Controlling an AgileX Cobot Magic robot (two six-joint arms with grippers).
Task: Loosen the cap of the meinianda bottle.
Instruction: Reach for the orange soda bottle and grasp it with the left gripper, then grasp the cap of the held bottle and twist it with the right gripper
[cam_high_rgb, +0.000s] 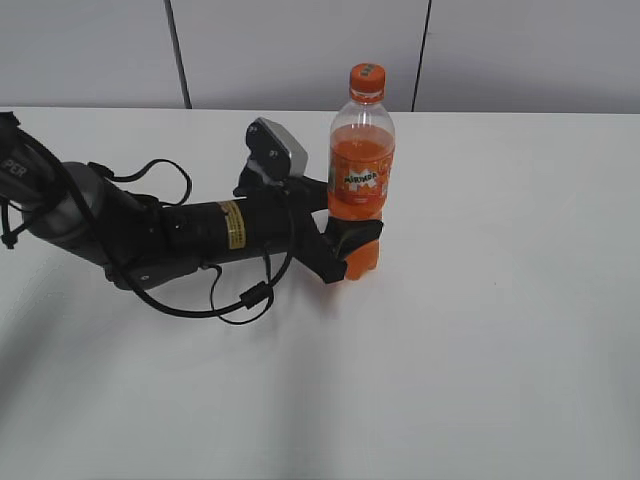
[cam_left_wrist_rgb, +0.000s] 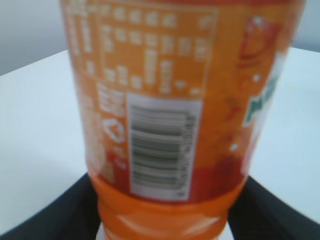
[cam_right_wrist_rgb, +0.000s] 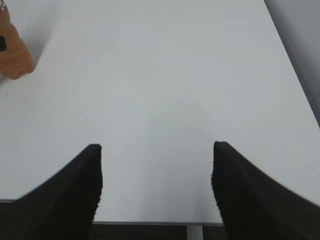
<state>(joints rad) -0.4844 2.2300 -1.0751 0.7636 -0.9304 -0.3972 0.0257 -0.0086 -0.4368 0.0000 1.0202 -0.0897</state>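
Observation:
The meinianda bottle (cam_high_rgb: 361, 170) stands upright on the white table (cam_high_rgb: 480, 330), full of orange soda, with its orange label facing me. The small orange cap (cam_high_rgb: 367, 79) sits on its neck, with nothing touching it. My left gripper (cam_high_rgb: 352, 243) reaches in from the left and is shut on the bottle's ridged lower body. In the left wrist view the bottle (cam_left_wrist_rgb: 170, 100) fills the frame between the two black fingers (cam_left_wrist_rgb: 165, 215). My right gripper (cam_right_wrist_rgb: 156, 172) is open and empty above the table's near edge; the bottle's base (cam_right_wrist_rgb: 14, 55) shows at that view's far left.
The left arm (cam_high_rgb: 150, 230) with its looping black cables lies low across the left half of the table. Grey wall panels (cam_high_rgb: 300, 50) stand behind the table's far edge. The table's right edge (cam_right_wrist_rgb: 295, 85) shows in the right wrist view.

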